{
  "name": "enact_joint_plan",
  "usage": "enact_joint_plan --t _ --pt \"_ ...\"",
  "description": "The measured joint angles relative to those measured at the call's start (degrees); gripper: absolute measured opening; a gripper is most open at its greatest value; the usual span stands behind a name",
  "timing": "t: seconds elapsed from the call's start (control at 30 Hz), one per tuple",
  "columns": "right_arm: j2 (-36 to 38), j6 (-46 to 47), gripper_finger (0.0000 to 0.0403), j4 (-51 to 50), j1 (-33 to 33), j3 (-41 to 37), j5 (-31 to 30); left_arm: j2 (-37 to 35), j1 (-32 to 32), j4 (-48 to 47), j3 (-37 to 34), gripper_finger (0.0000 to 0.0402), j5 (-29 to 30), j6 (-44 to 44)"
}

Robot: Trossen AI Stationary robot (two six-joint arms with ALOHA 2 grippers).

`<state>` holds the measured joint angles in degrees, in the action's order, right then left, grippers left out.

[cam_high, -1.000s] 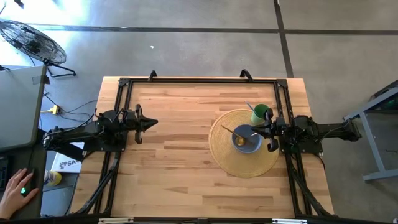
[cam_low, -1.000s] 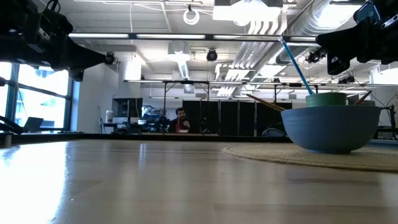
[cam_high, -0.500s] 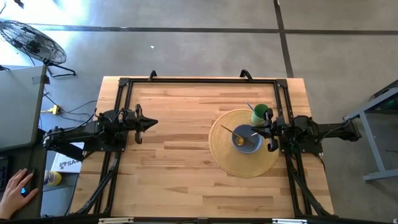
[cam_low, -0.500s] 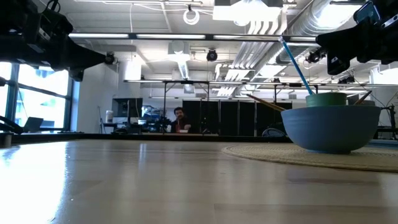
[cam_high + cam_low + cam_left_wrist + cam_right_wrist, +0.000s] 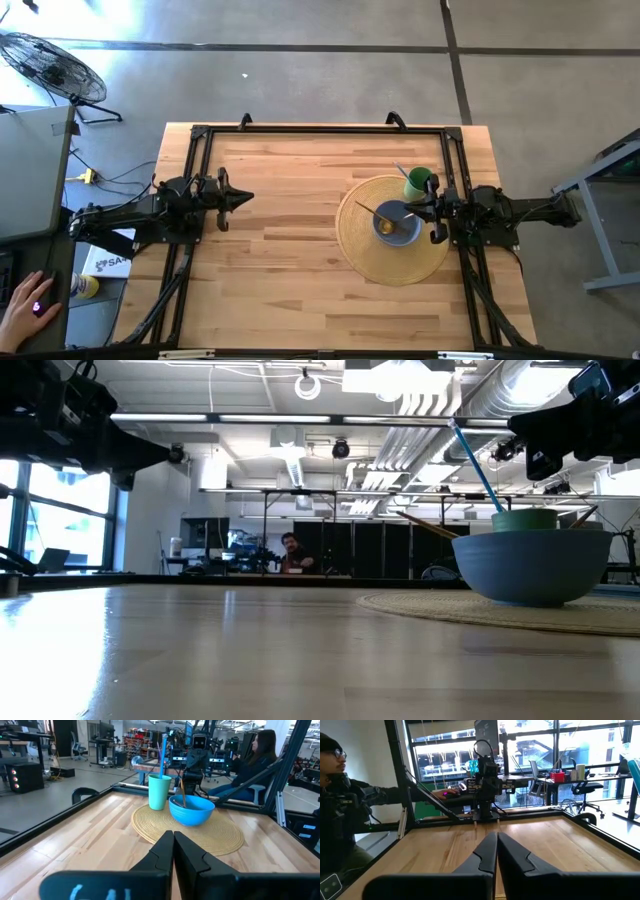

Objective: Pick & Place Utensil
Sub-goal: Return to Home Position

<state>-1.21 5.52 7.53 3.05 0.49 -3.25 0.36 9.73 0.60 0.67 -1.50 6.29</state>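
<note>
**Gold utensils in the bowl, both jaws clenched on nothing**

From overhead you see the blue bowl right of centre in the frame. It sits on a round woven mat on the wooden surface. A gold handle slants out over the bowl's upper-left rim. A green cup stands just beyond the bowl, on the mat's upper edge.

The low view adds what the overhead flattens. One handle leans out over the bowl's left rim, and a second thin handle shows at its right rim. A blue stick rises from the cup behind the bowl.

The right arm has its jaws just beside the bowl's right side. Its wrist view looks away across the surface to the left arm and shows the two fingers pressed together with nothing between them.

The left arm is at the left of the overhead frame, its jaws well apart from the bowl. Its wrist view faces the bowl and cup, with its fingers likewise pressed together and empty.
</note>
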Motion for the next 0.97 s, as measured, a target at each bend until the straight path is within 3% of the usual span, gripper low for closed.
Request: enact_joint_plan --t 0.97 --pt "0.00 0.00 0.0007 0.00 0.00 0.00 0.00 0.00 0.00 0.00 0.00 0.0010 0.00 -0.01"
